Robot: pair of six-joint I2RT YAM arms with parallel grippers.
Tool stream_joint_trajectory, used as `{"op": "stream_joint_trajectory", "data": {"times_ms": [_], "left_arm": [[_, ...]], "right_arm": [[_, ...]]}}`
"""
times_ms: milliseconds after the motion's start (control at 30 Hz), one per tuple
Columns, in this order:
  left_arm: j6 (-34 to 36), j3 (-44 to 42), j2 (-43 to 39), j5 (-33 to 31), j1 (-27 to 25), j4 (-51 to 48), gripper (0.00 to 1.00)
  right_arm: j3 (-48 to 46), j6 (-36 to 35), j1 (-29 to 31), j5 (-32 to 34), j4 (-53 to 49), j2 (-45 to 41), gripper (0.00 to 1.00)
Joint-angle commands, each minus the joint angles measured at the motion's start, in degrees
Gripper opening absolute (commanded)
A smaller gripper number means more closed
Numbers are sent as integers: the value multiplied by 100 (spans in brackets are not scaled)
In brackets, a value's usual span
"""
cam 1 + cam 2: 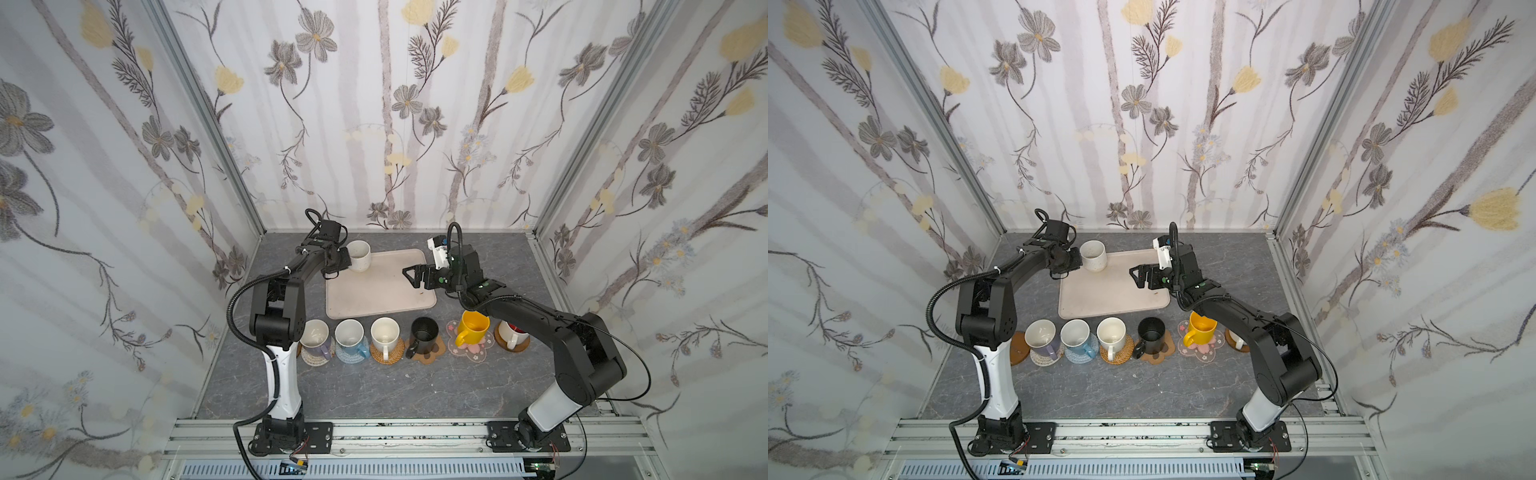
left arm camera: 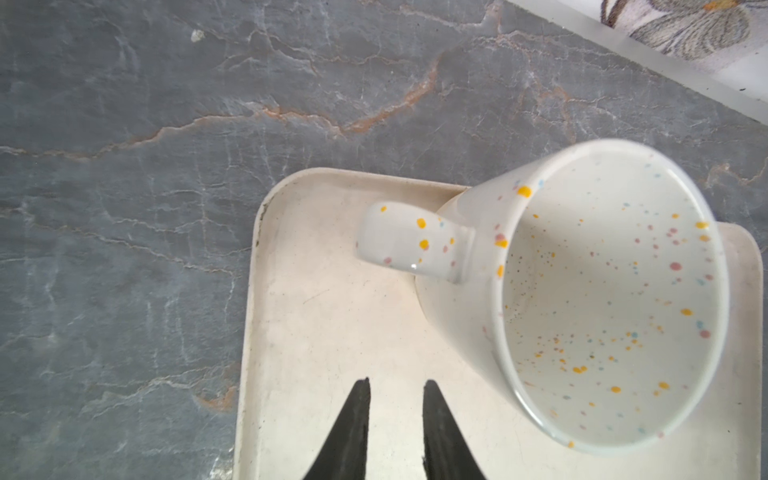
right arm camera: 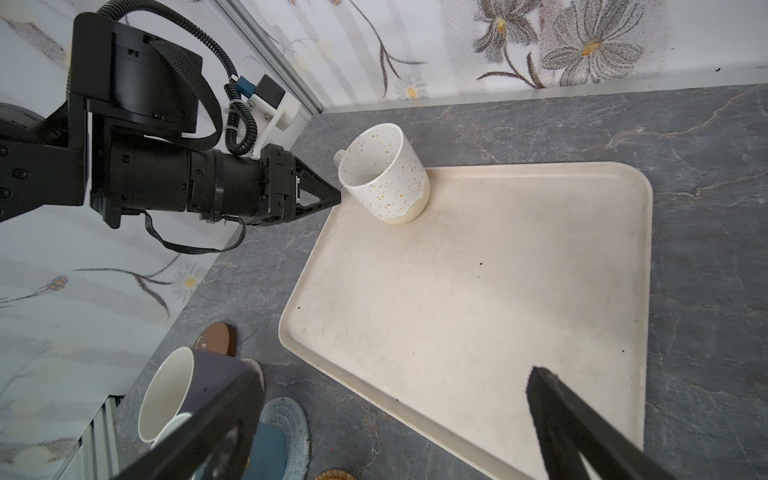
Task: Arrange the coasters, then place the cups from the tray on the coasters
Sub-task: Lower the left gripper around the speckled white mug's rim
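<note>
A speckled cream cup (image 1: 359,256) (image 2: 602,291) (image 3: 384,178) stands upright in the far left corner of the beige tray (image 1: 382,295) (image 3: 498,291). Its handle (image 2: 409,245) points off toward the tray's corner. My left gripper (image 1: 337,265) (image 2: 395,382) (image 3: 337,195) hovers just beside this cup, jaws a narrow gap apart with nothing between them. My right gripper (image 1: 409,276) (image 3: 392,374) hangs wide open and empty over the tray's right side. In front of the tray, several cups sit on coasters, from a lavender cup (image 1: 316,336) to a white cup (image 1: 471,328) with a red inside.
One bare brown wooden disc (image 1: 1018,349) (image 3: 218,338) lies at the left end of the row, partly behind my left arm. A black cup (image 1: 423,332) sits on the paw-shaped coaster (image 1: 432,354). My right arm's forearm crosses above the yellow cup. Papered walls close in three sides.
</note>
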Motion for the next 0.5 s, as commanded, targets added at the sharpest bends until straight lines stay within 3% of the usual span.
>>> {"op": "stream_joint_trajectory", "data": {"times_ms": [0,200,467], "left_arm": [[-93,-144,-118,-95,-12,190,25],[-120,-171,-336,-316,39,304,24],[-19,518,-92,-446,256,278,49]], "right_arm": [[10,36,2,-99,188,32,100],[1,25,-1,-89,182,39,100],[28,17,1,-81,175,128,100]]}}
